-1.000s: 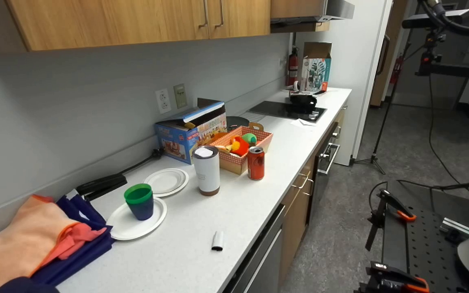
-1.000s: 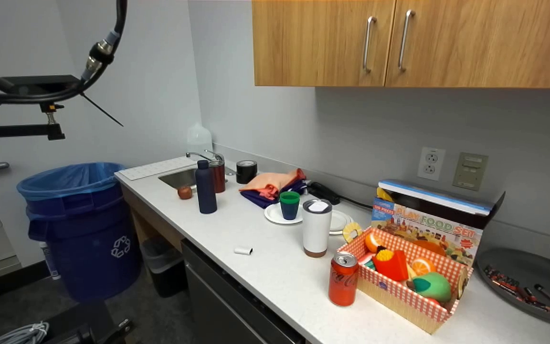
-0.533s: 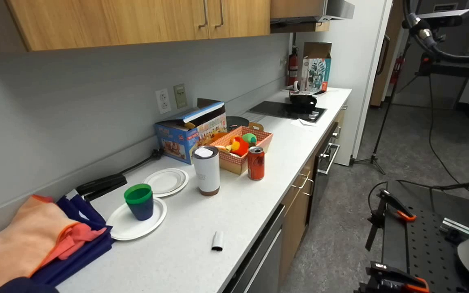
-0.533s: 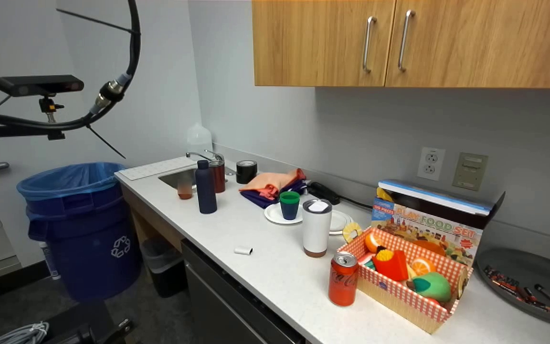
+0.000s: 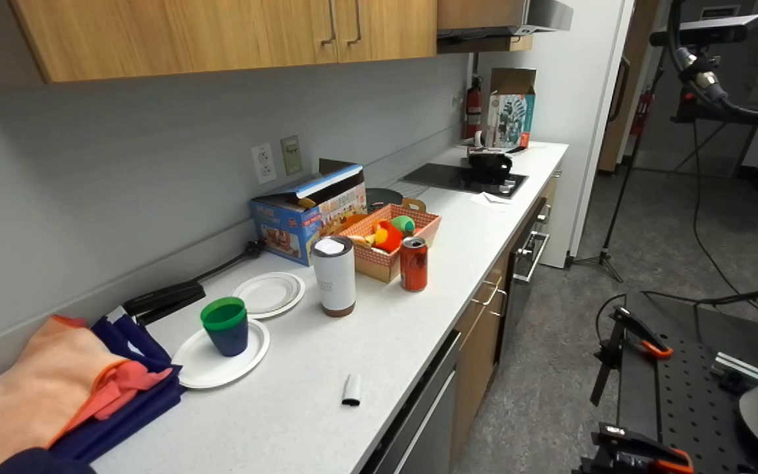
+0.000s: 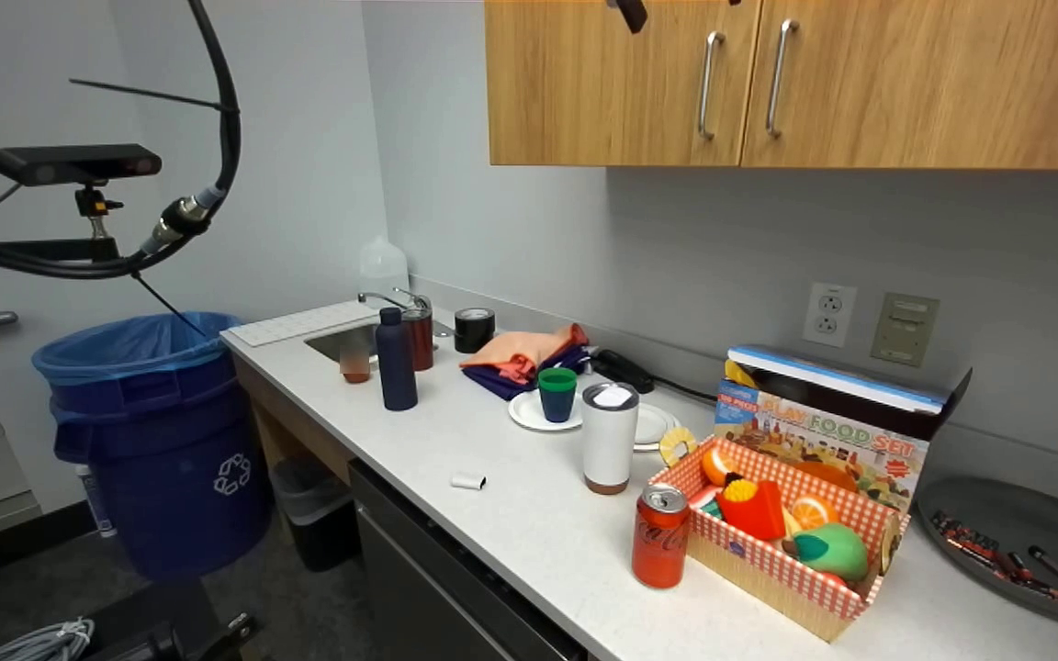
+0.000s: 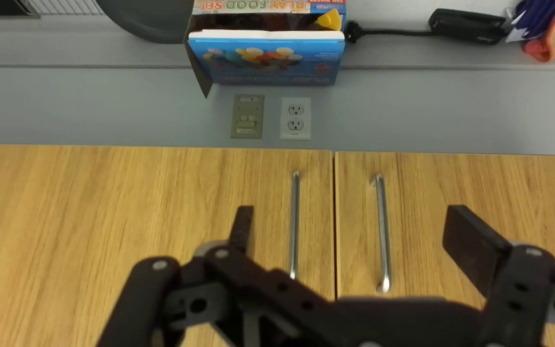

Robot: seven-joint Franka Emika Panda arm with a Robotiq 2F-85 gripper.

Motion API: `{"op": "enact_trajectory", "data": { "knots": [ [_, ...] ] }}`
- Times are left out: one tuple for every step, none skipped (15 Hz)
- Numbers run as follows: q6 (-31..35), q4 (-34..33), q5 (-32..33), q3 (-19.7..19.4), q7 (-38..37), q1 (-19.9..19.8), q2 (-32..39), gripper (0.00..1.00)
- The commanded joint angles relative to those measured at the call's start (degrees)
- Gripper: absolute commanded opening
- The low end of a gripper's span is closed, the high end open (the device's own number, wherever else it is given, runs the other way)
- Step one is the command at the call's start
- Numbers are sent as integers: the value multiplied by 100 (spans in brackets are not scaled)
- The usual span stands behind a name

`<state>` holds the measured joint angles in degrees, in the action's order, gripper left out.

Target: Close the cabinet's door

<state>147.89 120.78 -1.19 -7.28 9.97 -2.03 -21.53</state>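
The honey-brown wall cabinet (image 5: 181, 39) hangs above the counter in both exterior views. Its two doors each have a slim metal bar handle: a door (image 6: 584, 92) on the left and a wider-looking door (image 6: 933, 92) on the right. The wrist view is upside down and shows both doors (image 7: 113, 202) lying flush, with a thin dark seam between them. My gripper (image 7: 350, 217) is open and empty in front of the doors, its fingers spread outside both handles (image 7: 294, 221). One dark fingertip (image 6: 630, 14) shows at the top edge in an exterior view.
Below stands a white counter (image 5: 326, 355) with a white tumbler (image 5: 335, 276), a red can (image 5: 414, 264), a checked basket (image 6: 768, 588) of toy food, a play food box (image 7: 272, 60), plates, cups and cloths. A range hood (image 5: 550, 16) adjoins the cabinet. The arm's cable (image 6: 226, 119) hangs in view.
The arm's cable has swung and shifted in both exterior views. A dark fingertip has come into view at the top, in front of the cabinet. The doors look the same.
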Motion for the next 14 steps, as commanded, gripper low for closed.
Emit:
{"op": "enact_trajectory", "data": {
  "knots": [
    [-12, 133, 4, -4, -38, -29, -148, 100],
    [-12, 285, 10, -15, -54, -61, -317, 100],
    [-11, 401, 14, -23, -57, -82, -453, 100],
    [-21, 473, 18, -28, -60, -93, -547, 100],
    [-20, 520, 19, -28, -61, -94, -598, 100],
    [-20, 544, 19, -27, -64, -94, -617, 100],
    [-20, 548, 19, -26, -66, -94, -617, 100],
    [-20, 549, 19, -27, -66, -94, -616, 100],
    [-20, 550, 19, -26, -67, -95, -615, 100],
    [-20, 550, 19, -26, -69, -95, -615, 100],
    [-20, 550, 18, -26, -69, -95, -615, 100],
    [-20, 550, 18, -26, -69, -95, -615, 100],
    [-20, 550, 18, -26, -70, -95, -615, 100],
    [-20, 550, 18, -26, -70, -95, -615, 100]
  ]
}}
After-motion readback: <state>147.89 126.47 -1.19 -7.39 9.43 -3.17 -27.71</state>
